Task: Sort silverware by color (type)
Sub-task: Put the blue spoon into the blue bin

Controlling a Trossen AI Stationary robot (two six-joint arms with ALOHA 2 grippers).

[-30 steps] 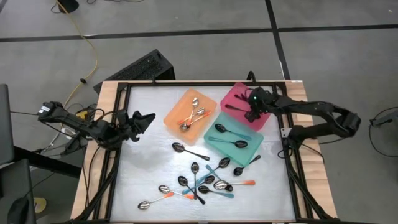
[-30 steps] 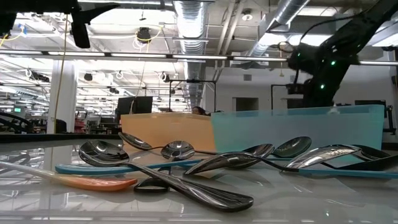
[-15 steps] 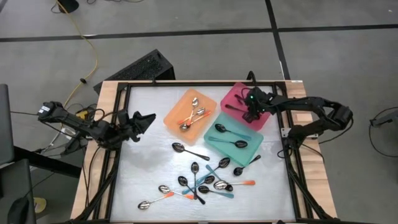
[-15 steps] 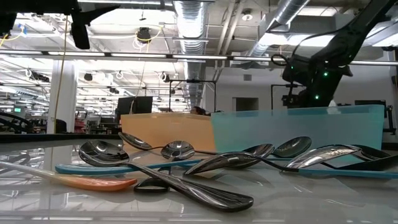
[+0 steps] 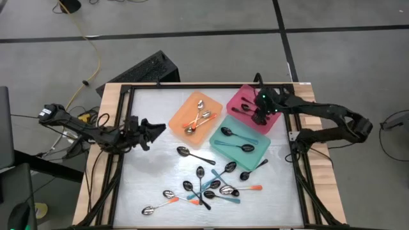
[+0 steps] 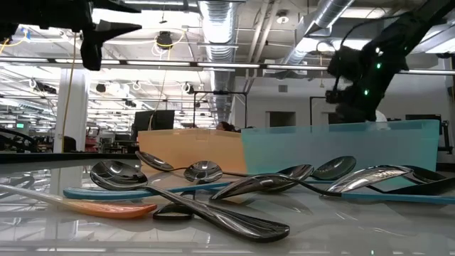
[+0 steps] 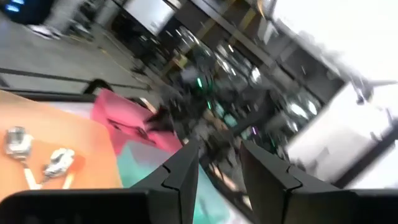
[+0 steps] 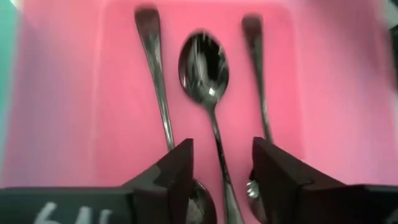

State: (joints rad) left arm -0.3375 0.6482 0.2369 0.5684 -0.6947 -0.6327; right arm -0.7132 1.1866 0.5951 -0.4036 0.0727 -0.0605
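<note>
Lying loose at lower centre of the high view: silverware pile (image 5: 208, 187), unobstructed. Shifted rightward since the earlier frame: left gripper (image 5: 155, 130), fingers spread, empty. Spread apart where previously closed: right gripper (image 8: 221, 165), above pink tray (image 5: 246, 102) holding three black spoons (image 8: 205, 62). Orange tray (image 5: 182, 115) and teal tray (image 5: 255, 150) each holding spoons.

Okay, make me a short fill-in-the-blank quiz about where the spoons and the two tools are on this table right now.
1. The right tool hangs open over the ____ tray.
2. Seen from that arm's wrist, ____ all-black spoons lie in that tray.
3. The orange-handled spoons already sorted lie in the ____ tray.
4. The left tool is near the table's ____ edge, holding nothing.

Missing words: pink; three; orange; left
</note>
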